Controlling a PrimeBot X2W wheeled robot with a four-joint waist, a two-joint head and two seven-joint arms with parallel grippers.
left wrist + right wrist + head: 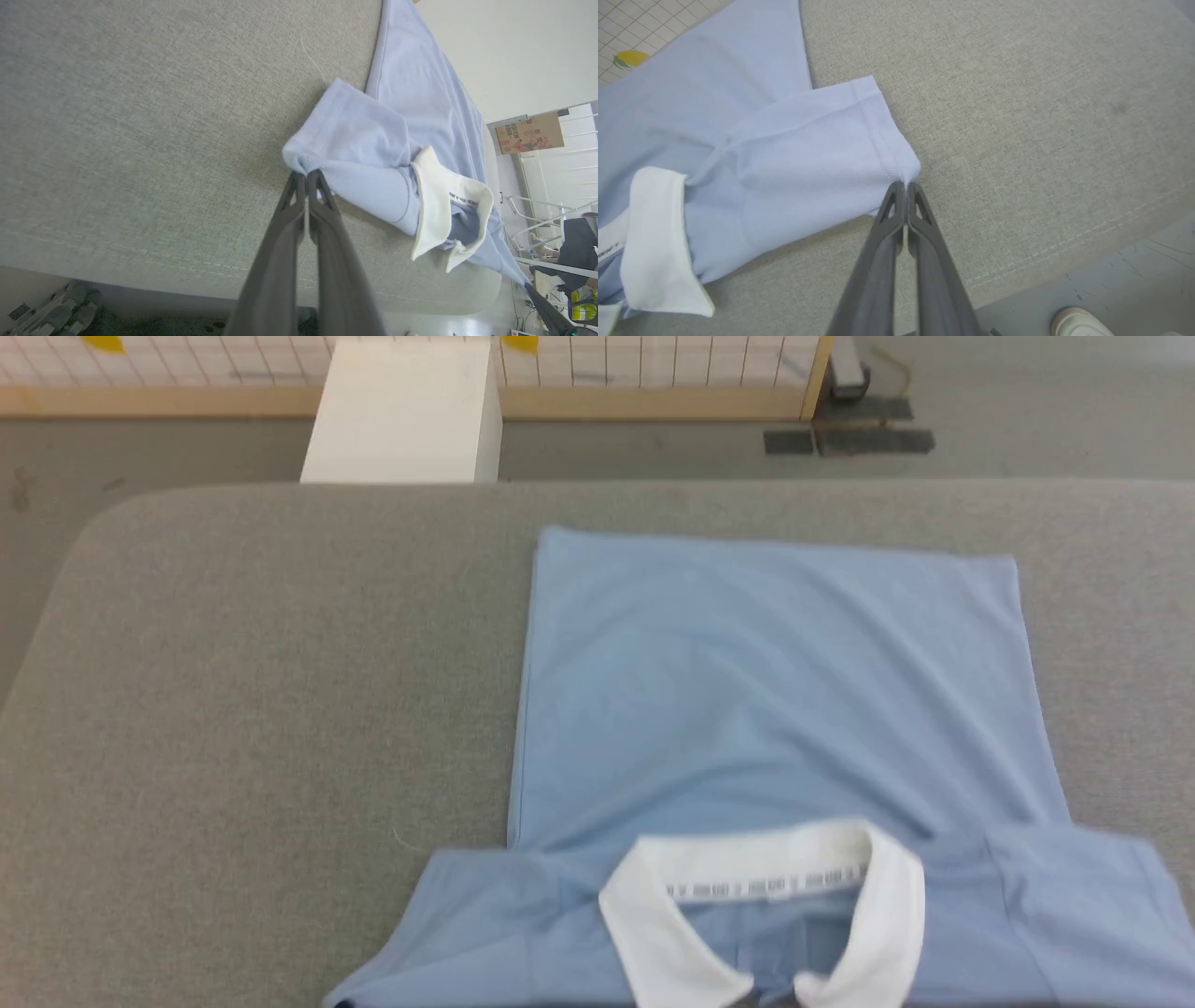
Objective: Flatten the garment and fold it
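The garment [775, 691], a light blue polo shirt, lies on the grey padded table [280, 709] with its white collar [887, 896] toward me and its body spread flat toward the far edge. In the left wrist view my left gripper [306, 175] is shut on the corner of one short sleeve [355, 135], which bunches at the fingertips. In the right wrist view my right gripper [901, 184] is shut on the hem corner of the other sleeve [808, 154]. The right gripper's dark finger [544, 305] also shows at the far sleeve tip in the left wrist view.
A white box [401, 411] stands just beyond the table's far edge, in front of a gridded wall panel [653, 359]. The table's near edge [1064, 261] runs close below both grippers. A person's shoe [1078, 322] is on the floor by the near right edge.
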